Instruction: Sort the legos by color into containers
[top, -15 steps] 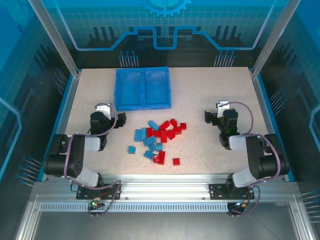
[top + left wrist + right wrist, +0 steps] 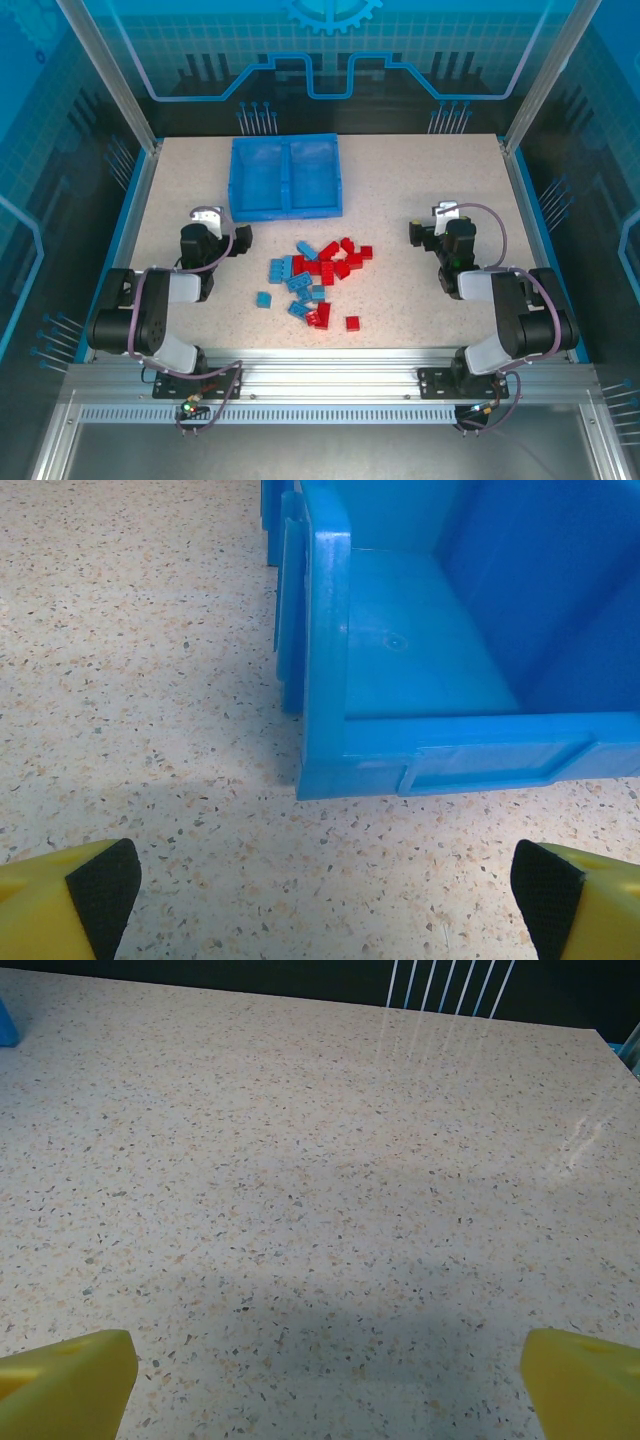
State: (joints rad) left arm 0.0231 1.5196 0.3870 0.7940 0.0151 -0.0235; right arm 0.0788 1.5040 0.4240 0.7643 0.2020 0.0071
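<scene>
The legos, red point(image 2: 335, 262) and light blue point(image 2: 290, 275), lie in a loose pile on the table's middle, between the two arms. The containers are the two compartments of one blue bin point(image 2: 287, 178) behind the pile, both bare inside. My left gripper point(image 2: 220, 228) sits low at the left, open, facing the bin's near left corner point(image 2: 330, 730). Its fingertips point(image 2: 100, 885) stand wide apart with only table between them point(image 2: 320, 900). My right gripper point(image 2: 437, 225) rests at the right, open and holding nothing point(image 2: 325, 1385), with yellow fingers point(image 2: 70, 1380) at the frame's corners.
One blue brick point(image 2: 263, 299) and one red brick point(image 2: 352, 323) lie apart from the pile, toward the near edge. The speckled table point(image 2: 420, 170) ends at blue side rails and a dark back wall. A sliver of the bin point(image 2: 5, 1022) shows far left in the right wrist view.
</scene>
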